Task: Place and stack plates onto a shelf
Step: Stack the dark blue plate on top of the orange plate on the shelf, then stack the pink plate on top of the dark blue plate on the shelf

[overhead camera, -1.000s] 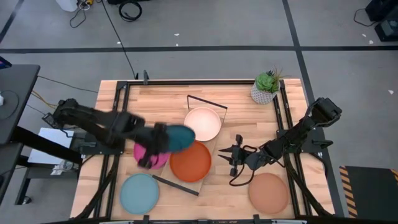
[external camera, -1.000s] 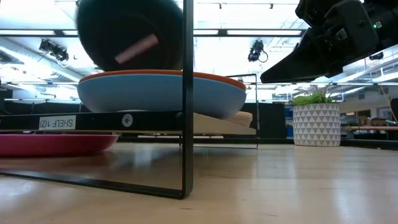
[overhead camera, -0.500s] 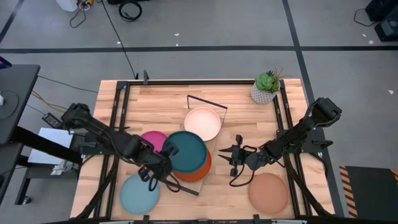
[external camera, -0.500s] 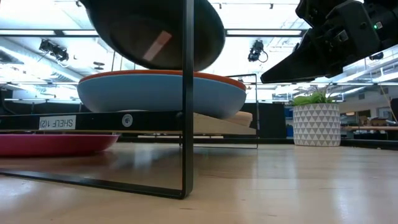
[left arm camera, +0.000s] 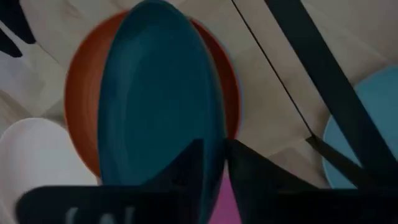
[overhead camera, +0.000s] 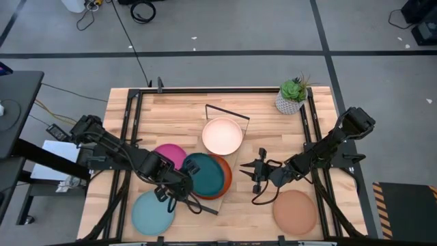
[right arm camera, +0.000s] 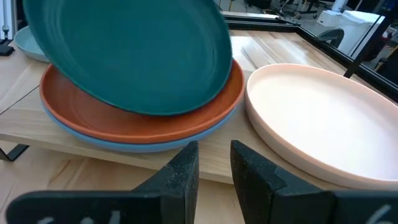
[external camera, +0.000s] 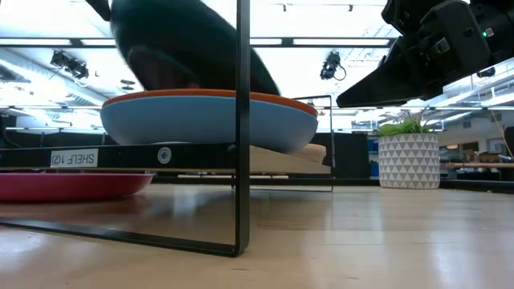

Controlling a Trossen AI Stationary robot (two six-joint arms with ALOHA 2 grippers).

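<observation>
My left gripper [overhead camera: 181,183] [left arm camera: 214,152] is opening on the dark teal plate [overhead camera: 205,174], which sits tilted over the orange plate [overhead camera: 223,179]. The orange plate lies on a blue plate [right arm camera: 124,142] at the near end of the shelf [right arm camera: 186,155]. The cream plate [overhead camera: 222,135] rests at the shelf's far end. The magenta plate [overhead camera: 169,154], light blue plate [overhead camera: 152,212] and tan-brown plate [overhead camera: 295,211] lie flat on the table. My right gripper [overhead camera: 258,171] [right arm camera: 214,155] waits right of the shelf, open by a narrow gap. My left gripper is loosening its hold on the teal plate's rim [left arm camera: 211,134] on its left side between the two fingers, coming from the table's left. The plate is tilted: its held side is raised, and its opposite edge [right arm camera: 146,112] is down in the orange plate.
A potted plant [overhead camera: 292,96] stands at the far right corner. Black wire frames [overhead camera: 226,109] [external camera: 242,120] rise at both ends of the shelf. Bare wood lies between the shelf and the table's far edge.
My left gripper carried the teal plate from above the magenta plate toward the right and near edge, over the orange plate, then lowered it. The plate was held high half a second ago; now it is tipped with its right edge down.
</observation>
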